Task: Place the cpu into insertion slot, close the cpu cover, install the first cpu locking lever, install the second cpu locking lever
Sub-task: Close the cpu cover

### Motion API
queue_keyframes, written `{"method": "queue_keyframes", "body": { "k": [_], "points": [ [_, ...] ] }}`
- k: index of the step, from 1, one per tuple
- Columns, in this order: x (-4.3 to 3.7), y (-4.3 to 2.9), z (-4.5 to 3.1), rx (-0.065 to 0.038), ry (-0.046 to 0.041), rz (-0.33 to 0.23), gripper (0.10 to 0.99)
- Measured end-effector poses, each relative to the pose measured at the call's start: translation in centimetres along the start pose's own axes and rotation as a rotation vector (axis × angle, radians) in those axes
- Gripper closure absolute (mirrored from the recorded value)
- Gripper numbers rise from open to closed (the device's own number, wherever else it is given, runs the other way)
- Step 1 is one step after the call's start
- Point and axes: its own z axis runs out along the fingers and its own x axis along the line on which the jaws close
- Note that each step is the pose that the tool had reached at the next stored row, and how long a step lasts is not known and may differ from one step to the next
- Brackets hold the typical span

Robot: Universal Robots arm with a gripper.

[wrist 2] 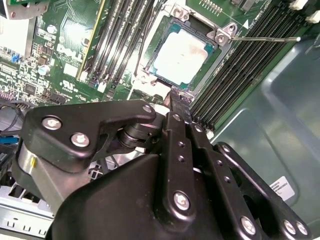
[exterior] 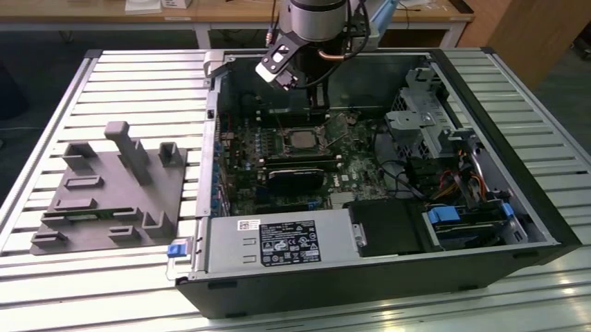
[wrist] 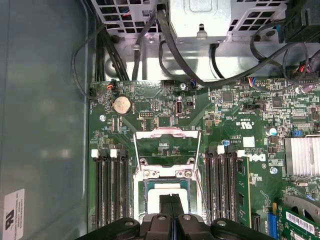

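The open computer case (exterior: 369,277) lies on the slatted worktop (exterior: 138,83), with a moulded fixture (exterior: 111,194) beside it on the exterior view's left. Inside, the cpu (exterior: 303,140) sits in the insertion slot (wrist: 146,192) mid-motherboard (exterior: 360,159) — memory slots (wrist: 112,190) flank it on both sides, the cpu cover (wrist: 167,133) lies swung open on the side toward the coin cell (wrist: 121,104), and the claw (wrist: 171,202) hangs over the cpu. The power supply (exterior: 277,243) fills the case's near side in the exterior view — the drive cage (exterior: 420,114) stands on that view's right.
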Motion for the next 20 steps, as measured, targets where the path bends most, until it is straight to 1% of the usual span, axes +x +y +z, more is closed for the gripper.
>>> {"method": "queue_keyframes", "body": {
  "k": [20],
  "points": [
    [0.04, 0.86, 0.08, 0.000, 0.0000, 0.000, 0.980]
  ]
}}
